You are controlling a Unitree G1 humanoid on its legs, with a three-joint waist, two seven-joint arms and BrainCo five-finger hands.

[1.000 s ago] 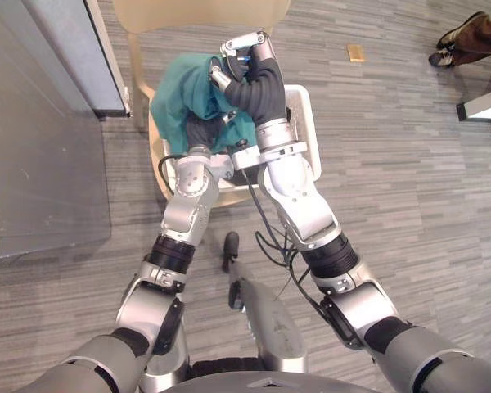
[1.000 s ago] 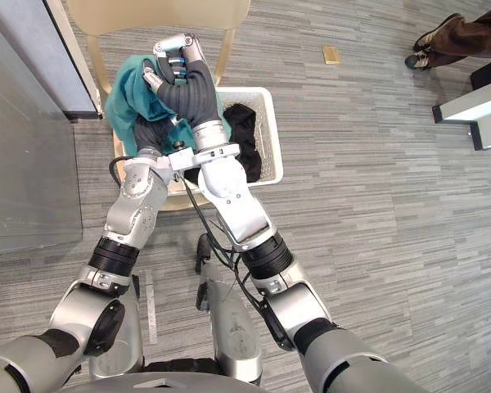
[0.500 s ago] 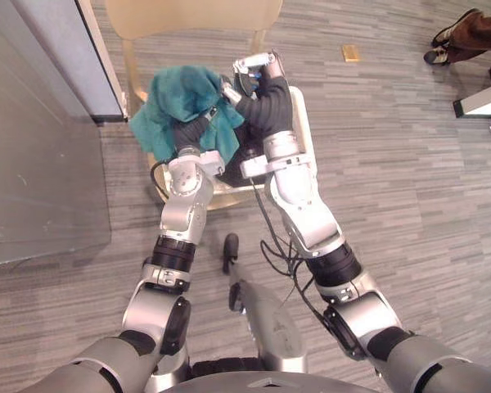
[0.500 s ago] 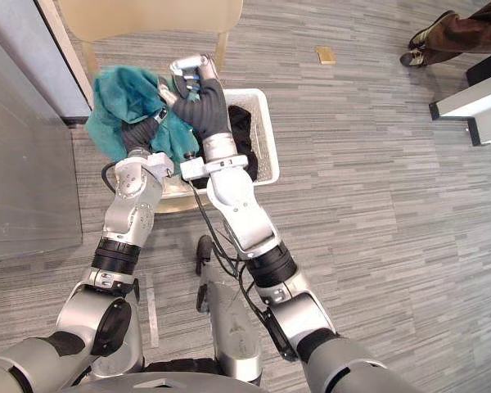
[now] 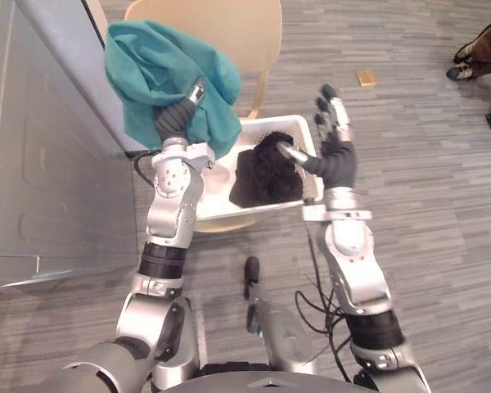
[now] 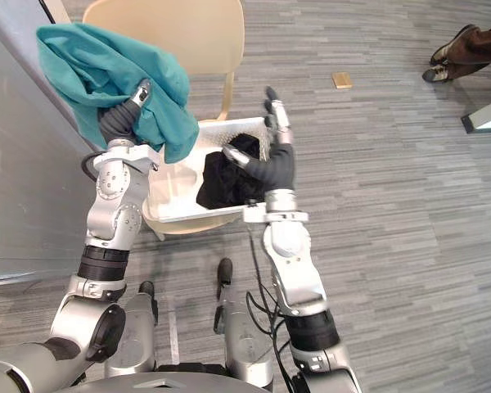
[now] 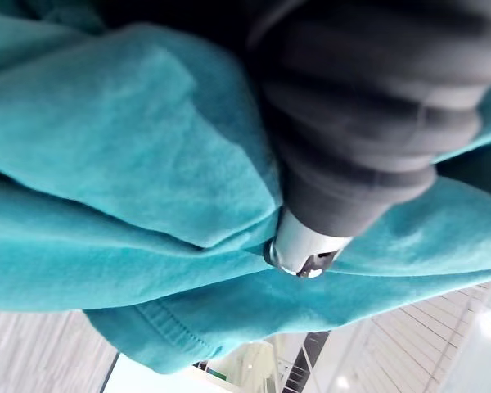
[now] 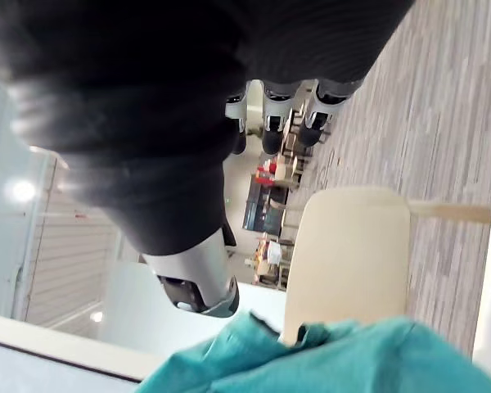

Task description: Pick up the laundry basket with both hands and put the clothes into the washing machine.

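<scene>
One grey unit (image 5: 49,164) runs down the whole left side; its front edge sits just beside the raised cloth, so there is little room there. Open plank floor (image 5: 425,205) lies right of the basket and toward the robot. A beige chair (image 5: 229,33) stands against the unit's corner, back upright. Its seat carries the white laundry basket (image 5: 217,184), whose near rim sits just inside the seat edge.

Teal cloth (image 5: 159,61) is up above the basket's left end, bunched over the left hand (image 5: 178,119). It hangs down both sides of the wrist, and its lower hem is level with the basket's far rim. Left wrist view: one silver digit presses into the folds and the rest are buried in cloth, and that hand is closed on it.

Black garment (image 5: 266,168) lies heaped in the basket's right half, touching the right wall.

Right hand (image 5: 335,151) is just outside the basket's right rim. Its fingers (image 5: 334,110) are straight and spread, the thumb points in over the black garment, and it holds nothing.

On the floor well beyond the basket are a small tan piece (image 5: 366,77) and a person's shoe (image 5: 479,53).
</scene>
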